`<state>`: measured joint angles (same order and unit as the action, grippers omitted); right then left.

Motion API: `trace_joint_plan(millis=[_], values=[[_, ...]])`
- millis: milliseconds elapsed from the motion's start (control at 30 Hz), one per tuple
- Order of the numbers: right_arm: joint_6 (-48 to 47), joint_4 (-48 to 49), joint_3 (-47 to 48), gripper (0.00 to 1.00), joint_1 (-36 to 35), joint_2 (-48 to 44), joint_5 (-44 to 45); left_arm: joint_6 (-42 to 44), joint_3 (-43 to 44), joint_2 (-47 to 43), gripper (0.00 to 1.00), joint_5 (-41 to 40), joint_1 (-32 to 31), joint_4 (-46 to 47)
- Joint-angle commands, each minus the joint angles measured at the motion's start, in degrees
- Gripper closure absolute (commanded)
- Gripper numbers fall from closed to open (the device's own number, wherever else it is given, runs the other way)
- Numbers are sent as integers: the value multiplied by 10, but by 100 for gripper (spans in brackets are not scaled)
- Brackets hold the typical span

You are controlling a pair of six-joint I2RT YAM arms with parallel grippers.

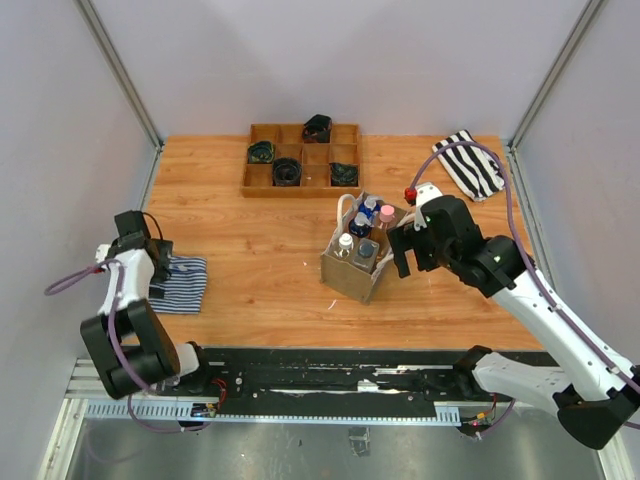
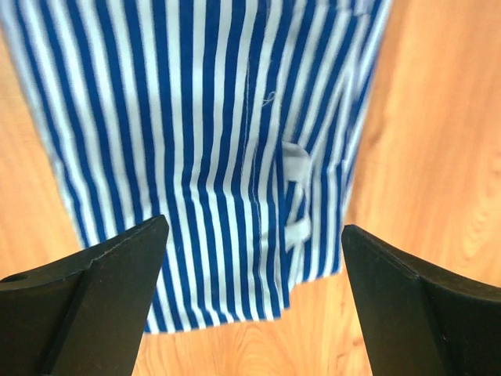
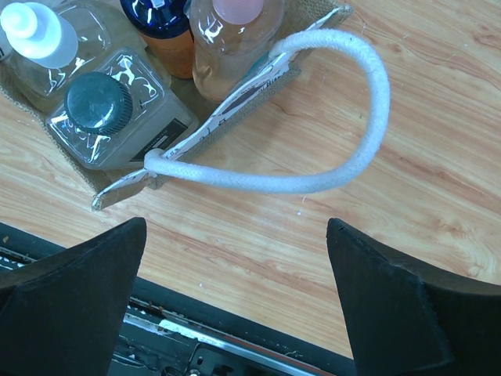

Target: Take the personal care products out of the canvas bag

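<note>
The canvas bag (image 1: 350, 275) stands mid-way on the surface (image 1: 250, 260) with bare wood around it and five bottles (image 3: 117, 117) visible inside, right end effector (image 3: 235, 235) spread beside its rope handle (image 3: 368, 102), left end effector (image 2: 252, 235) spread over one striped cloth (image 2: 203, 117) near the left edge.

**Packed bag, bare table around it**

The canvas bag (image 1: 345, 275) stands mid-table with nothing above its mouth. Inside, the white-capped bottle (image 3: 37, 31), grey-capped bottle (image 3: 98, 100), two blue-topped bottles (image 3: 160, 12) and pink-capped bottle (image 3: 239, 8) sit pressed together, with barely a gap for a finger. A rope handle (image 3: 374, 78) flops out over the table on the bag's right. The right gripper (image 3: 235, 235) hangs over it, fingers spread wide. Bare wood lies left of the bag and near it. A wooden tray (image 1: 262, 180) blocks the far side. A blue striped cloth (image 1: 185, 285) covers the near left.
</note>
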<state>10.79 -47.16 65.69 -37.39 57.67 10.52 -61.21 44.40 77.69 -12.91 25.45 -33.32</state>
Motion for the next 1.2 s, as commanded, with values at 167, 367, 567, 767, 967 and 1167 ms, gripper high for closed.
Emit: trace_joint_plan(millis=[167,367,567,767,967,1167], values=[[4,-4,-17,1,-1,13,-16,14,128,-177,0,-185,-2,-123],[9,8,6,2,-1,8,9,73,107,-232,15,12,-36,-23],[19,56,27,1,-1,18,19,132,183,-171,18,55,-202,8],[-6,120,87,34,-1,92,19,188,237,-113,18,67,-418,56],[-33,121,154,47,15,226,27,225,237,-80,18,90,-538,73],[-14,112,169,40,21,294,29,232,218,-63,18,58,-609,44]])
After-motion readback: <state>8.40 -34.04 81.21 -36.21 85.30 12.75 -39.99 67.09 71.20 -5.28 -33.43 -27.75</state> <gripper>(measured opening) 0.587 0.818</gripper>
